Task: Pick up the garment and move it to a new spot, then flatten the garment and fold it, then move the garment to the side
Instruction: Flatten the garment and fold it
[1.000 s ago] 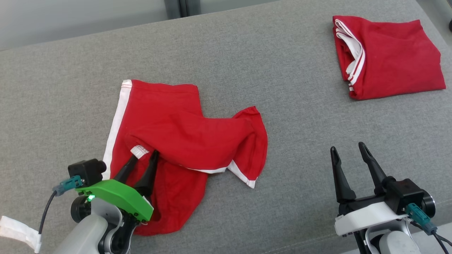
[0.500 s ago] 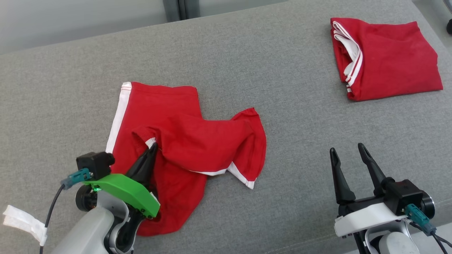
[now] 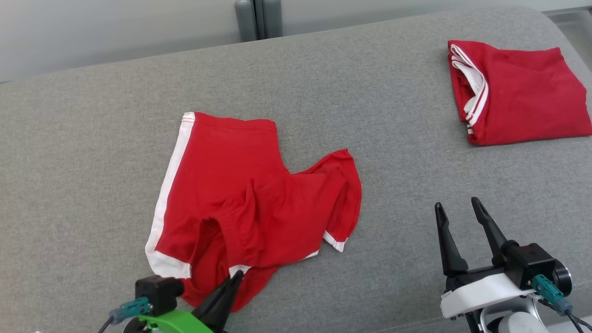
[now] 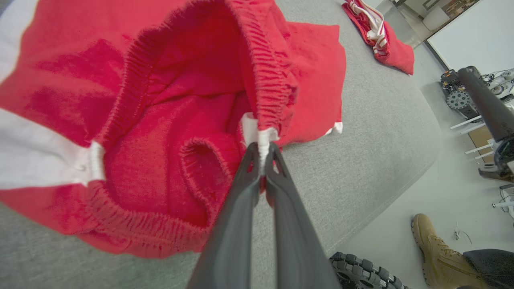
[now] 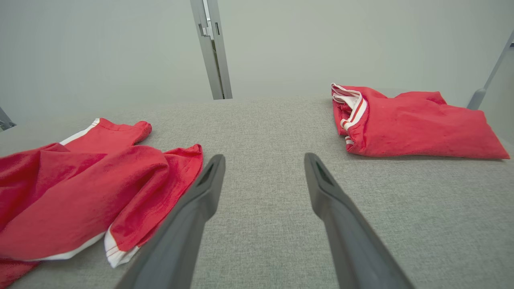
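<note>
Between the jaws of the left gripper (image 4: 263,149), open a second ago and now shut, the white waistband corner (image 4: 259,134) of the crumpled red cloth shorts (image 3: 240,203) is pinched. It has been pulled back over the soft grey cushion (image 3: 370,92), so it can be let go. The jaws of the right gripper (image 3: 456,204) are held wide apart, empty.

Left gripper (image 3: 238,275): body was cut off by the head view's bottom edge.
Garment (image 4: 180,100): ran past the left wrist view's top and left edges.
Boot (image 4: 431,245): wearer was cropped out.

Soft red cloth garment (image 3: 222,185), coarse grey woven upholstery (image 3: 92,138), matt dark plastic tool fingers (image 5: 345,224)
</note>
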